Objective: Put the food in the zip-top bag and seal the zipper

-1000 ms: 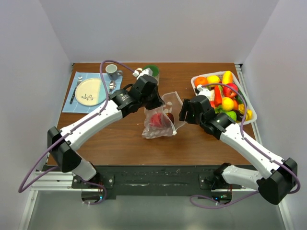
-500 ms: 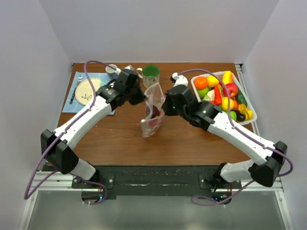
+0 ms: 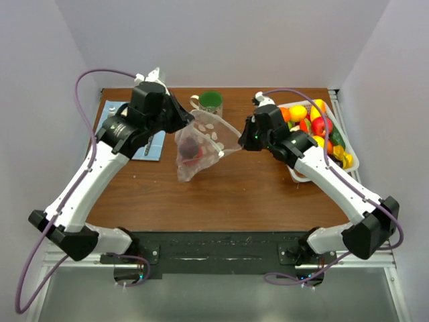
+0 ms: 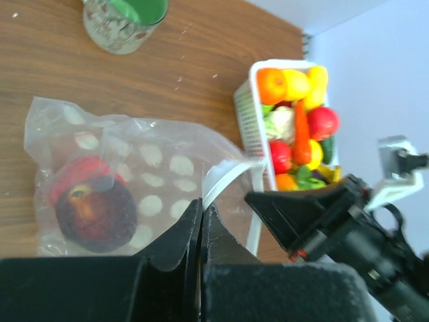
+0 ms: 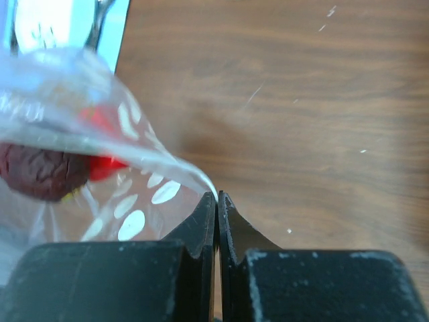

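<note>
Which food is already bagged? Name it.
The dark red round fruit, with a bright red piece beside it, inside the zip-top bag; the rest sit in the white basket.

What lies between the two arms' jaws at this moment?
The zip-top bag, stretched between them, both jaws shut on its mouth edge, red food inside. The top external view shows it.

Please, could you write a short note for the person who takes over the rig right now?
Left gripper: jaws shut on the zip-top bag at its mouth edge.
Right gripper: jaws shut on the opposite end.
The bag hangs between them, zipper stretched taut.
Done: red food inside.
Left: more food in the white basket; sealing the zipper, which I cannot confirm closed.
</note>
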